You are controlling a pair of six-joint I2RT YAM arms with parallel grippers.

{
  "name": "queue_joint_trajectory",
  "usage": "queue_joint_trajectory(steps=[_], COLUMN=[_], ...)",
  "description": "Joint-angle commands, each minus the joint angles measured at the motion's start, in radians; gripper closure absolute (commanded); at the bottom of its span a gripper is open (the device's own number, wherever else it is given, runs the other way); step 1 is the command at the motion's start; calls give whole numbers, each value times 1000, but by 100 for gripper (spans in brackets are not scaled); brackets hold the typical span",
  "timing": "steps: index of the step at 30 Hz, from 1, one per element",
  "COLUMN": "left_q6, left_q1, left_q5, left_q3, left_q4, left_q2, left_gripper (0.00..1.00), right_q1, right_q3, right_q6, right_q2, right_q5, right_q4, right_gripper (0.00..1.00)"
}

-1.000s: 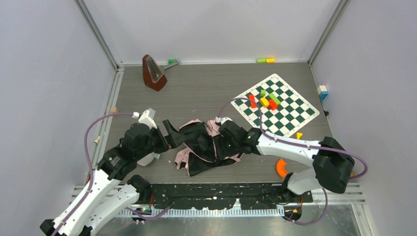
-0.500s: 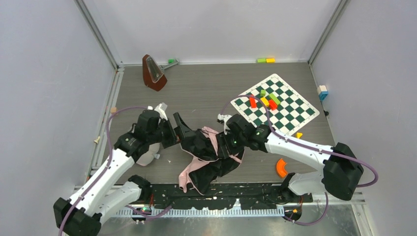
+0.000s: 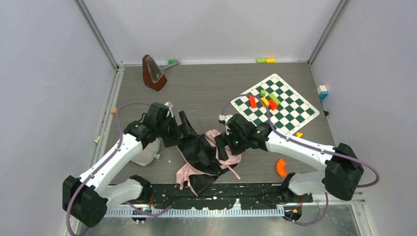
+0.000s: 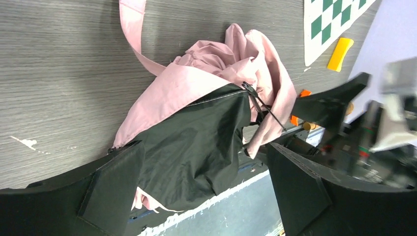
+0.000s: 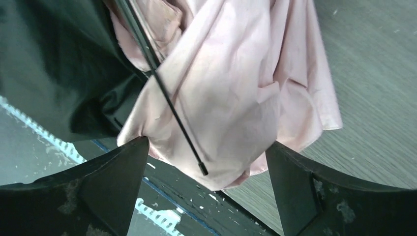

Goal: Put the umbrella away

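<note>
Black-and-pink fabric, bunched: the umbrella (image 3: 199, 156) lies crumpled on the grey counter (image 3: 206, 93) between the two arms. Its near end spills over the counter's near edge onto the mounting rail (image 3: 231, 189).

Change over the last second: the right hand (image 5: 207, 145), a moment ago only partly open in the cloth, now has its fingers wide apart. Pale pink folds and one thin rib (image 5: 162, 83) hang loose between them. The bundle has meanwhile swung and slid towards the near edge. The left hand (image 4: 204, 150) is likewise spread wide, straddling the black panel without pinching it.

Reading: neither hand now holds the canopy, so the gathering is unfinished and a fresh grip is probably needed.

Long axis: diagonal in the top view, running from far-right to near-left, with a pink bunch at the far end. Which end carries the handle cannot be told.
</note>
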Motion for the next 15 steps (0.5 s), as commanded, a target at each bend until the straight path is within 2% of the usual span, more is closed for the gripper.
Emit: queue_joint_trajectory(steps=[1,6,15], left_q6=[32,46,39], left_q1=[4,4,-18], left_q5=[-12,-12,-6], left_q3=[12,-3,-105], left_q4=[-21,-31,5], left_q2=[1,-3,39], left_gripper=[3,4,25], right_q1=[-4,-4,29], right_q3=[120,206,222], right_q6=[-31,-40,-18], right_q2=[-89,-81,124], right_q5=[57,53,120], right_q4=[-81,-115,-77], right_gripper=[5,5,5])
